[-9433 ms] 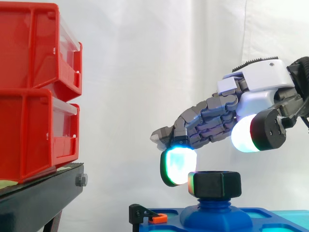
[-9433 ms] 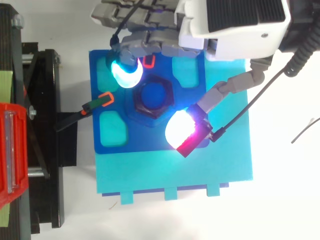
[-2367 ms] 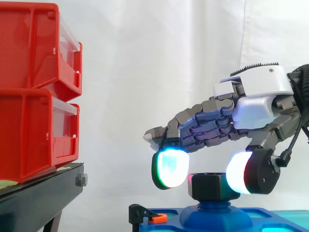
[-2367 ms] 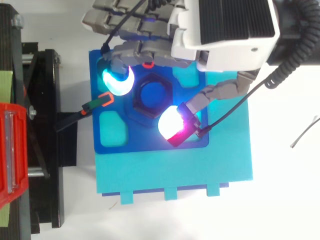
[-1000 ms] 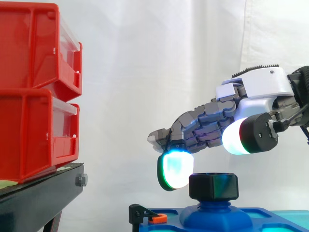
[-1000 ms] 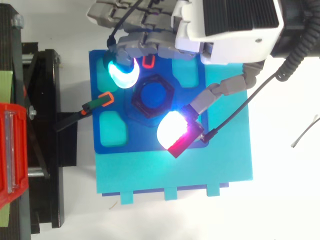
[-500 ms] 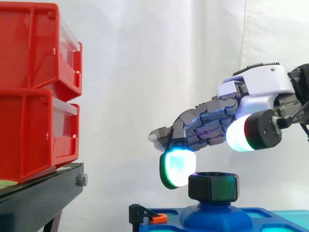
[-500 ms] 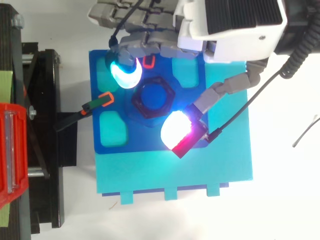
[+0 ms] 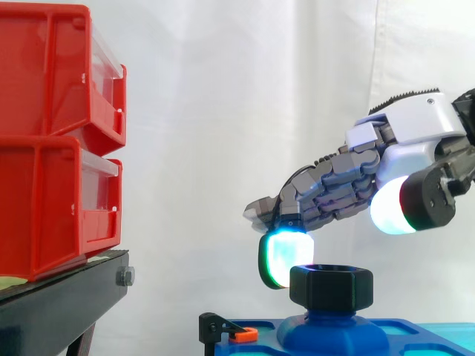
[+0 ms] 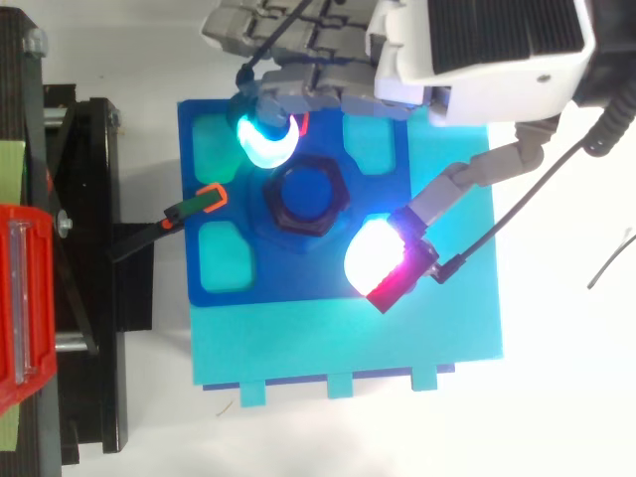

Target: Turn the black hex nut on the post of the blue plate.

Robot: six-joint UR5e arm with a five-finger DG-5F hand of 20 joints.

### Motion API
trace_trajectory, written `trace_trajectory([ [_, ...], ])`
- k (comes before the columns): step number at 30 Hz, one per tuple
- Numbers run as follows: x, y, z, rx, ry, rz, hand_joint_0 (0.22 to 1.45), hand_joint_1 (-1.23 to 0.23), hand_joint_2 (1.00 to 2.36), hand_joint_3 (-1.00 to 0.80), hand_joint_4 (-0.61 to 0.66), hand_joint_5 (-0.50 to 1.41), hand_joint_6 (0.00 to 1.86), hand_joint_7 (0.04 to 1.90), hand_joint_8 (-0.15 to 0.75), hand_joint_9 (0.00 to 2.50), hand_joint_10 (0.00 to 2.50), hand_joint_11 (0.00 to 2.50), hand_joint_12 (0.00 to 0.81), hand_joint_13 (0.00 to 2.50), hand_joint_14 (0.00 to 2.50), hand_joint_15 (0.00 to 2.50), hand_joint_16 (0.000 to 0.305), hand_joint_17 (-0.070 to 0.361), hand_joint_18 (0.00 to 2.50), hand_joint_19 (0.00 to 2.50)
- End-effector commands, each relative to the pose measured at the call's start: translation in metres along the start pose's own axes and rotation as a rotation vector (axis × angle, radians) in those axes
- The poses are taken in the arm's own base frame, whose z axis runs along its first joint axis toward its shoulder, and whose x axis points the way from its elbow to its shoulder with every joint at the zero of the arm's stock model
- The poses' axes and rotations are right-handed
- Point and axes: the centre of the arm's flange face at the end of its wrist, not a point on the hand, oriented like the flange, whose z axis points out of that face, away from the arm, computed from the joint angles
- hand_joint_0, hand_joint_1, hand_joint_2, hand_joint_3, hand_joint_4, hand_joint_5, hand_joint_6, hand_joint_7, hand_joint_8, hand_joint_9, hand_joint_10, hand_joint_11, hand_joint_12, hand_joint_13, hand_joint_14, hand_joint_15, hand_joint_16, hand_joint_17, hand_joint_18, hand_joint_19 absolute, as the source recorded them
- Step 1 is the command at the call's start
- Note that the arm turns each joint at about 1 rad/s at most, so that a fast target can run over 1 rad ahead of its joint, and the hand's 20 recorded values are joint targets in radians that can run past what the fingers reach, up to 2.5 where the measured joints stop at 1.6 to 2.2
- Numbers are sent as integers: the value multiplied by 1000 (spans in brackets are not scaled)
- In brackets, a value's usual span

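Hand (image 9: 412, 122) shifts right, fingers released | thumb pad (image 9: 390, 215) clear of black hex nut (image 9: 330, 286) | blue plate (image 10: 229, 283) unmoved

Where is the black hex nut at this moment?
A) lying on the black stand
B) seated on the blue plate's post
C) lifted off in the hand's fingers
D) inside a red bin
B: the black hex nut sits on the post of the blue plate, with the hand open and its thumb well above it.
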Motion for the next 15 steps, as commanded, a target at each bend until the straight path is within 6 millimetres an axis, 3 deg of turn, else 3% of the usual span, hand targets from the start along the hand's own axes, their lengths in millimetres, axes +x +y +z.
trace_trajectory([
  [1,-4,2,-4,2,4,-7,313,-447,1000,-500,339,-229,503,1068,254,15,0,0,412,37,0,0,56,126,0,0],
  [10,-4,3,-10,14,39,-4,312,-447,1000,-500,340,-229,503,1068,253,15,0,0,413,38,0,0,56,126,0,0],
  [15,-16,13,-21,14,50,-27,314,-447,1000,-500,340,-229,503,1069,252,15,0,0,411,38,0,0,56,126,0,0],
])
